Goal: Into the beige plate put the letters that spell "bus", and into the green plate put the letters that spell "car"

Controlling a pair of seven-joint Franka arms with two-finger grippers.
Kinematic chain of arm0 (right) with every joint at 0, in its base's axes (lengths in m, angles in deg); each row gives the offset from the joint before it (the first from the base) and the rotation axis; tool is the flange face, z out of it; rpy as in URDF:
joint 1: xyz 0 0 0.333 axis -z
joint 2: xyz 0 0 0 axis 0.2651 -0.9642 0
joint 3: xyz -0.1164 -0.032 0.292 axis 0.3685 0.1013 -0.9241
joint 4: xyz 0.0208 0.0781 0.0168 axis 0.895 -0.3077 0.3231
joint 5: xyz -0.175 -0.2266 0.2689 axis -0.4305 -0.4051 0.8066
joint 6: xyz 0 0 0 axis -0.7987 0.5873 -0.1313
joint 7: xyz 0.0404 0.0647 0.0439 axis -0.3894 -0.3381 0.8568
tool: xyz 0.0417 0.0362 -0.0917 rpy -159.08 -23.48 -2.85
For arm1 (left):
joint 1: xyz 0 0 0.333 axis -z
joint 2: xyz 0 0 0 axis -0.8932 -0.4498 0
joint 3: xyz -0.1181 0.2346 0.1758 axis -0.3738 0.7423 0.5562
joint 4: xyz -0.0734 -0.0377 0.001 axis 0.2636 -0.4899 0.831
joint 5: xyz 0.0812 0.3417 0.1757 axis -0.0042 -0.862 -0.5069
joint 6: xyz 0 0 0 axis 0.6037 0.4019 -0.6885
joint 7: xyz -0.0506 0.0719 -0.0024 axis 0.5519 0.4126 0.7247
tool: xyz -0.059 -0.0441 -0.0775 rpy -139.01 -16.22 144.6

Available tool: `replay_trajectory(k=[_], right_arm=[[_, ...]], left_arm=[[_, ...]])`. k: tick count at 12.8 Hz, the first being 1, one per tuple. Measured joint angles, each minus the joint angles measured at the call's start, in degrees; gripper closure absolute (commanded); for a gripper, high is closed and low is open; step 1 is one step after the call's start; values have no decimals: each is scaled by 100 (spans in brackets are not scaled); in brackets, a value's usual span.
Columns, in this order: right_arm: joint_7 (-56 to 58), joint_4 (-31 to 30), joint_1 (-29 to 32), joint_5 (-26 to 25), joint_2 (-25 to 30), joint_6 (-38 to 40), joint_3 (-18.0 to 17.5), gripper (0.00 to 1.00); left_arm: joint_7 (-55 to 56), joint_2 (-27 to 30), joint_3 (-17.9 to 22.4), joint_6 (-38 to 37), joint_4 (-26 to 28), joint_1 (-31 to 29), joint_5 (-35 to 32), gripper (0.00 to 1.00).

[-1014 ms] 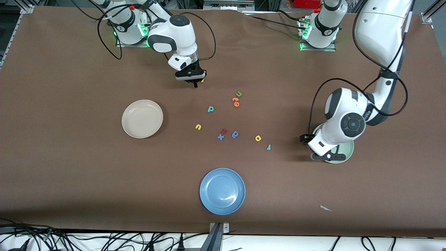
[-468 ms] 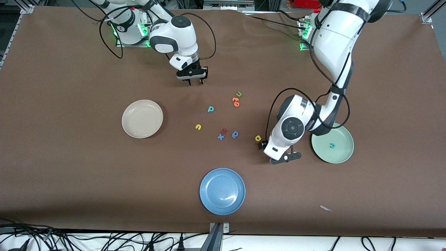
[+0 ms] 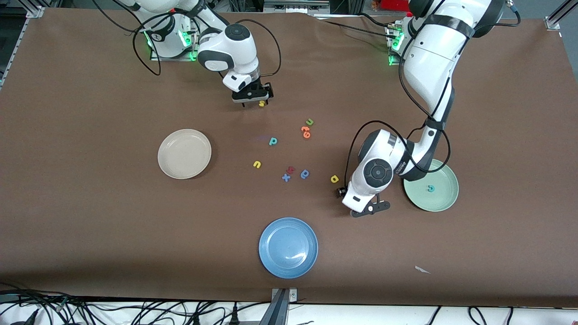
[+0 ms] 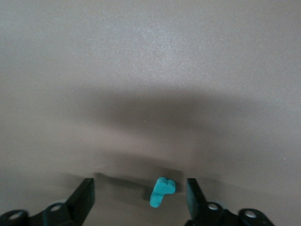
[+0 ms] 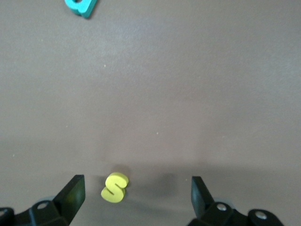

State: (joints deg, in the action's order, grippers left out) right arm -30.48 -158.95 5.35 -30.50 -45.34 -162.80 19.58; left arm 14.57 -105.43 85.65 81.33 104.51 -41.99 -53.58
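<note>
My right hand (image 5: 136, 197) hung low in the upper middle of the front frame, fingers spread wide, with the small yellow foam s (image 5: 114, 187) lying flat on the bench between them, closer to one finger. To do this well I judged I should centre over the s first, then close gently, since foam that small can tip or skid. The round cream-beige plate (image 3: 184, 153) lay empty below it in the frame. The yellow foam u (image 3: 257, 164) and the teal foam b (image 3: 272, 141) lay loose near mid-frame, among some odd letters.

My left hand (image 4: 140, 197) was down at the bench, open, its fingers astride the teal-blue foam r (image 4: 162, 191) without touching it. That r also sat off-centre, so I reckoned a small shift before squeezing. The yellow foam a (image 3: 334, 179) lay just beside that arm. The pale mint-green plate (image 3: 431, 201) nearby held the teal foam c (image 3: 431, 188).

The bench (image 3: 90, 225) was covered in matte brown, flat and plain. Cables trailed along the frame's bottom edge.
</note>
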Motion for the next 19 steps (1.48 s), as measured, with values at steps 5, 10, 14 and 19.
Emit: replay_trajectory(k=[5,10,14,19], right_arm=[[-7,129,-209,52,-65,0,-2,4],[-7,193,-261,52,-245,0,0,34],[-7,257,-266,52,-307,1,26,47],[-6,277,-267,51,-307,3,116,56]], left_arm=[[166,-15,-10,0,-9,43,3,49],[181,-15,-15,0,-15,43,231,66],[213,-14,-19,0,-21,44,240,79],[242,-14,-21,0,-27,44,241,89]])
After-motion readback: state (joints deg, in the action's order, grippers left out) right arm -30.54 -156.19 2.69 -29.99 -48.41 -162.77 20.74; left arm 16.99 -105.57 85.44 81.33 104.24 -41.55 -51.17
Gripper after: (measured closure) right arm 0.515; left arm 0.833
